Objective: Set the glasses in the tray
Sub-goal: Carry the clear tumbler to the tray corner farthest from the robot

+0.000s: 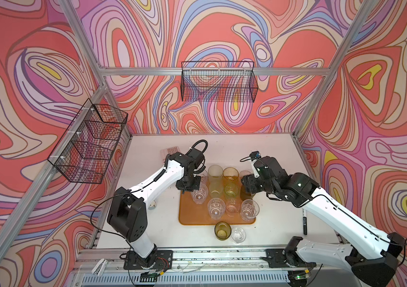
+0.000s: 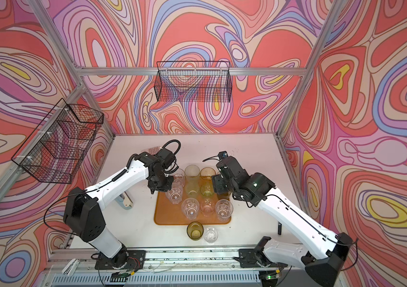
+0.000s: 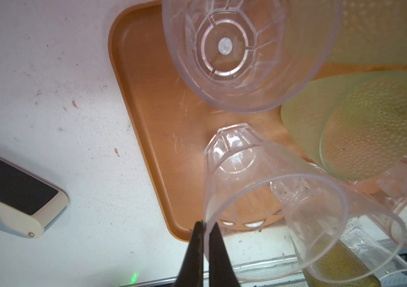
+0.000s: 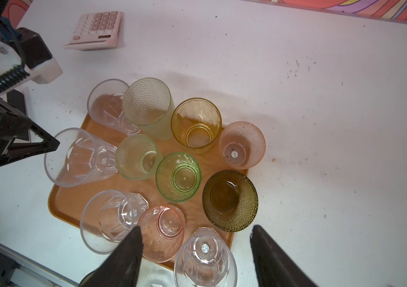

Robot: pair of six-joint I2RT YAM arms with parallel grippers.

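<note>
The orange-brown tray (image 1: 187, 218) (image 2: 162, 216) lies mid-table and carries several glasses, clear and tinted green, amber, pink and brown. My left gripper (image 3: 206, 225) (image 1: 188, 190) is shut on the rim of a clear faceted glass (image 3: 259, 188) (image 4: 78, 159) at the tray's back left. I cannot tell whether that glass rests on the tray. My right gripper (image 4: 196, 236) (image 1: 246, 185) hangs open over the tray's right side, above the dark brown glass (image 4: 229, 200), with nothing between its fingers. An olive glass (image 1: 222, 231) and a small clear glass (image 1: 238, 234) stand on the table in front of the tray.
A pink calculator (image 4: 95, 29) lies at the back left of the table. A cream and black stapler-like tool (image 3: 16, 193) lies left of the tray. A black marker (image 1: 304, 223) lies to the right. Wire baskets (image 1: 218, 82) (image 1: 90, 141) hang on the back and left walls.
</note>
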